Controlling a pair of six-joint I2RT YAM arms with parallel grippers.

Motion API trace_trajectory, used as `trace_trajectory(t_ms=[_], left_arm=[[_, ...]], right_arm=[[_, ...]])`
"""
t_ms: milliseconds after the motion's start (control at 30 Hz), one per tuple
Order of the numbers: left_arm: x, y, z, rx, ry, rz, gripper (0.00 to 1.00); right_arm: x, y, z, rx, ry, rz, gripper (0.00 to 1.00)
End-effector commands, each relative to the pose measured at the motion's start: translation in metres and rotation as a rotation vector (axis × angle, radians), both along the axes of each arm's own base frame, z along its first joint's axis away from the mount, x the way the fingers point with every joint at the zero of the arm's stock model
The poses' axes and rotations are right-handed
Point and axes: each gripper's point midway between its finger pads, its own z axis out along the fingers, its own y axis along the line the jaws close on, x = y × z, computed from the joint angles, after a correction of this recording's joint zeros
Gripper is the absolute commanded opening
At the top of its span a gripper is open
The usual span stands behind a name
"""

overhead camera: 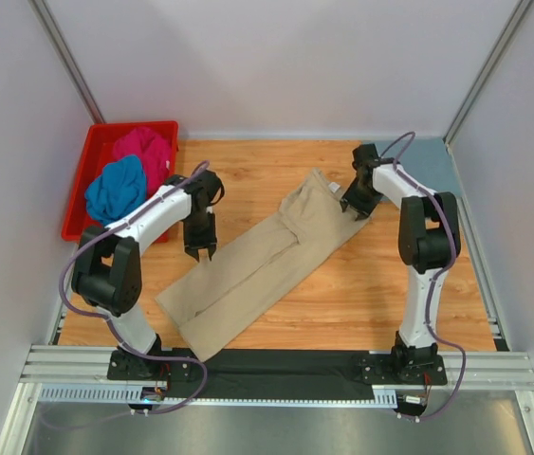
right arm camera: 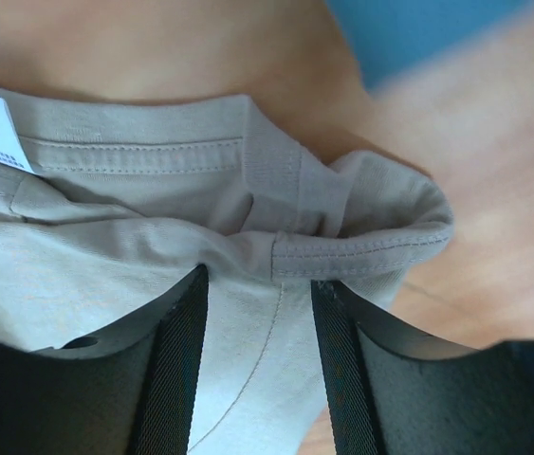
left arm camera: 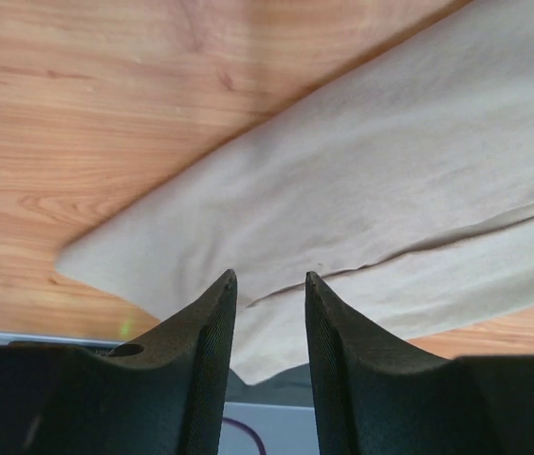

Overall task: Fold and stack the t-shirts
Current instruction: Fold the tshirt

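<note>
Wood table (overhead camera: 390,284): red bin (overhead camera: 101,144) w/ magenta tee (overhead camera: 145,152), blue tee (overhead camera: 117,190).

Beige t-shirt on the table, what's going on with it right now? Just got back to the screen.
The beige t-shirt lies diagonally on the wooden table, already folded lengthwise into a long strip. The right gripper is at its collar end, jaws apart with bunched collar cloth between them. The left gripper hovers open over the strip's left edge, holding nothing. A magenta t-shirt and a bright blue t-shirt sit crumpled in the red bin, not yet folded.
</note>
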Motion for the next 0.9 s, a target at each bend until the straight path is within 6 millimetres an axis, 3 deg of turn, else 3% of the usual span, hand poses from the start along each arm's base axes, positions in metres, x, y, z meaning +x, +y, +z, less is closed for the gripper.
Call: trace_trajectory(t_ms=[0, 200, 400, 500, 633, 733, 867], left_arm=[[0.020, 0.006, 0.033, 0.011, -0.119, 0.054, 0.43], [0.022, -0.002, 0.029, -0.030, -0.110, 0.053, 0.42], [-0.004, -0.024, -0.004, -0.176, 0.003, -0.011, 0.40], [-0.016, -0.031, -0.011, -0.235, 0.038, -0.031, 0.40], [-0.022, -0.044, -0.009, -0.321, 0.039, -0.080, 0.40], [-0.013, -0.070, 0.009, -0.414, -0.027, -0.220, 0.40], [-0.018, -0.111, 0.022, -0.446, -0.047, -0.404, 0.40]], right_arm=[[0.035, -0.001, -0.010, -0.039, -0.025, 0.102, 0.49], [0.106, 0.039, -0.013, 0.113, -0.139, 0.206, 0.49], [0.195, 0.073, 0.024, 0.267, -0.432, 0.344, 0.52], [0.215, 0.086, 0.053, 0.365, -0.546, 0.397, 0.53], [0.206, 0.085, 0.090, 0.421, -0.585, 0.402, 0.53], [0.191, 0.071, 0.116, 0.424, -0.607, 0.388, 0.53], [0.175, 0.053, 0.128, 0.460, -0.586, 0.344, 0.51]])
